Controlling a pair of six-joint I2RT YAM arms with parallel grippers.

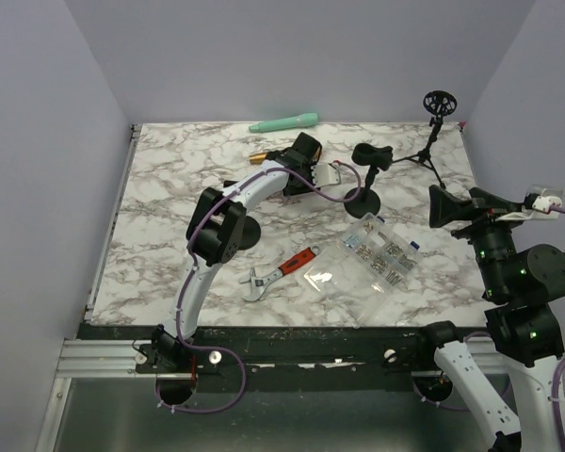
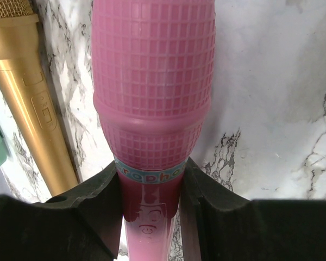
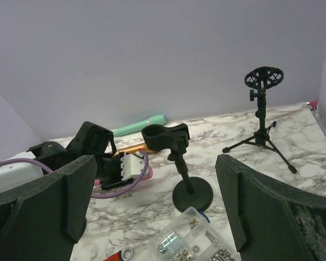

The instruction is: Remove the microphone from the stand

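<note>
A: Left claw (image 2: pixel 152 185): what has it got?

B: It's closed tight on the pink mic (image 2: pixel 152 92), pinching the slim neck just under the flared mesh head. The right claw (image 3: pixel 155 196) hangs wide open with nothing in it, well apart on the right side.

A: And the mic, is it in the stand?

B: No. The stand (image 3: pixel 193 197) has a bare clip. The mic sits in the left claw low over the tabletop (image 1: pixel 169 188), just beside a gold mic (image 2: pixel 32 109). Whether it touches the marble I cannot tell. I'd call the removal done bar the put-down.

A: So what can go wrong?

B: 3 things, I think. The neck looks glossy and the head is likely the heavy end, so it could pivot or slide in the pinch if the arm swings fast. Let go here, and the round body may roll into the gold mic or toward the green mic (image 1: pixel 284 122) at the far edge. And the arm's purple cable (image 3: pixel 122 190) loops near the stand's base, so a careless pull back could snag it and tip the stand onto the parts box (image 1: pixel 377 254)
</note>
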